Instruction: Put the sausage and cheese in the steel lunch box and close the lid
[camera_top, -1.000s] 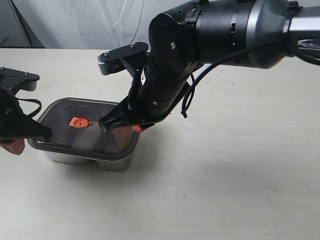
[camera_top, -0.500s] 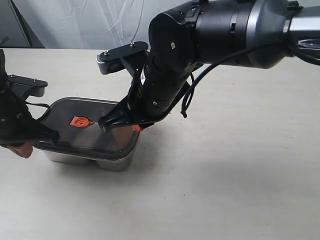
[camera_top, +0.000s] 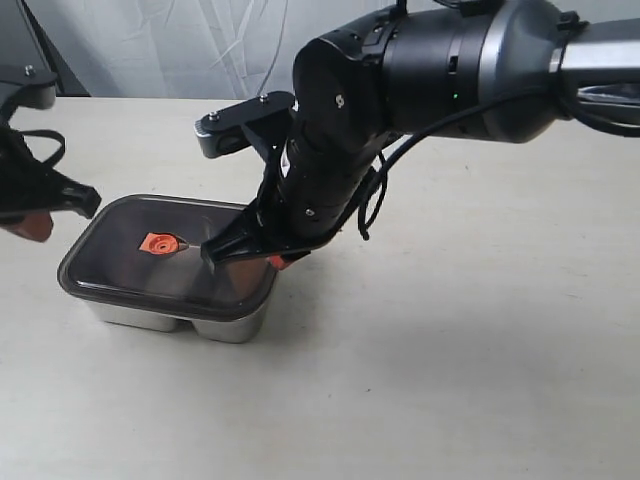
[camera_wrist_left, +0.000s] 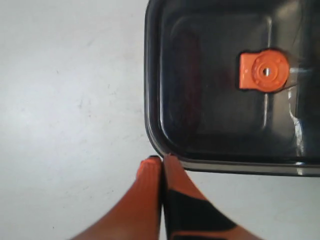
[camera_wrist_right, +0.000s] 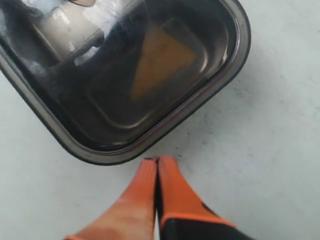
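Left claw (camera_wrist_left: 161, 162), pressed together, just backed off the lid (camera_top: 120, 265) toward 10 o'clock; right claw (camera_wrist_right: 156, 162), pressed together too, stays by its 3 o'clock edge. Lid's sitting on the steel lunch box (camera_top: 225, 328) with the cheese (camera_wrist_right: 160, 60) inside, so it looks basically done.

No text, label, brand, number or sign is legible in any view. The lid (camera_wrist_left: 210, 115), its orange valve (camera_wrist_left: 263, 70) and the arm housing (camera_top: 440, 60) present plain surfaces with no readable marking.
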